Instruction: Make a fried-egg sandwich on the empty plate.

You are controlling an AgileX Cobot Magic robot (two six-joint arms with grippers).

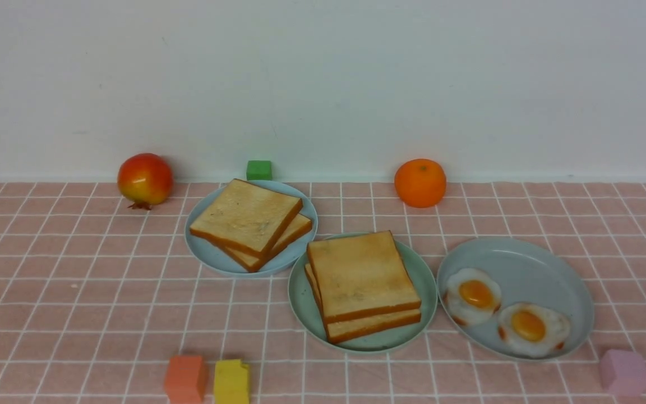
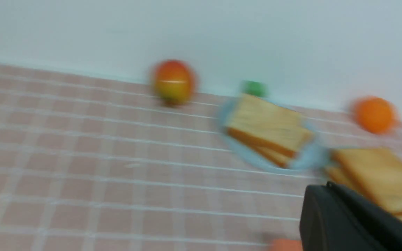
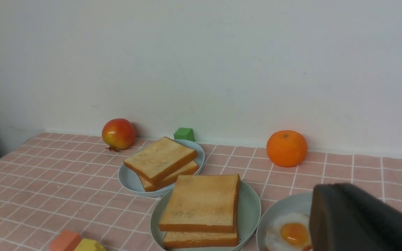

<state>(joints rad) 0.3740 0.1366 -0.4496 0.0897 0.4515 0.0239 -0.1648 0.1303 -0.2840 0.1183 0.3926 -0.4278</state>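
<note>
The mint-green plate (image 1: 300,303) stands mid-table and holds two stacked toast slices (image 1: 362,275). No egg shows between them. The stack also shows in the right wrist view (image 3: 201,205) and, blurred, in the left wrist view (image 2: 379,177). Two fried eggs (image 1: 471,294) (image 1: 530,326) lie on the blue-grey oval plate (image 1: 530,264) to its right. Neither gripper shows in the front view. Each wrist view shows only one black finger, the left one (image 2: 344,223) and the right one (image 3: 361,219) over the oval plate's side. Their jaws are hidden.
A pale blue round plate (image 1: 211,255) behind and to the left holds two more toast slices (image 1: 244,216). A red pomegranate (image 1: 144,178), green cube (image 1: 259,169) and orange (image 1: 420,182) sit by the back wall. Orange (image 1: 185,379), yellow (image 1: 231,381) and pink (image 1: 624,371) blocks lie near the front edge.
</note>
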